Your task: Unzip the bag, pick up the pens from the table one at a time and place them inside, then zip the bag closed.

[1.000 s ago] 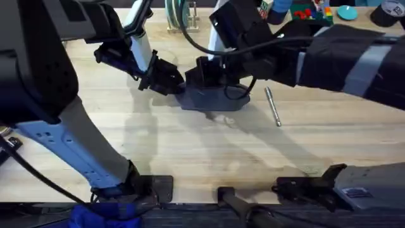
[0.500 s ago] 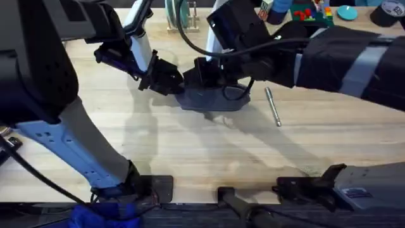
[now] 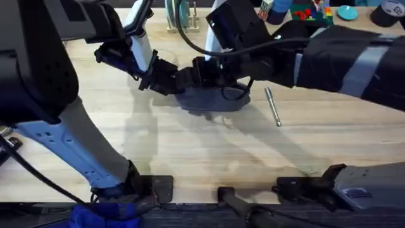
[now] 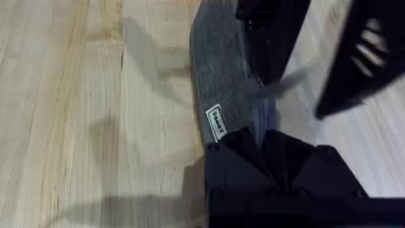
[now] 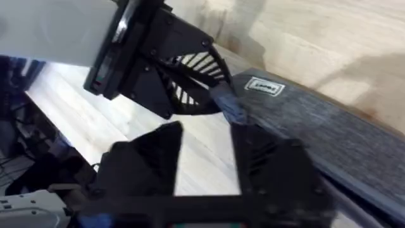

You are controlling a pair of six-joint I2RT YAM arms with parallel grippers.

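Between both end effectors lies the bag (image 3: 212, 98); left (image 3: 169, 77) clamps its end.

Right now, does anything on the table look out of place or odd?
Nothing stands out. The bag is held partly lifted between both grippers, and one pen lies loose beside it, undamaged.

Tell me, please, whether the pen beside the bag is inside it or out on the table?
Out: the pen lies flat on the table, apart from the bag.
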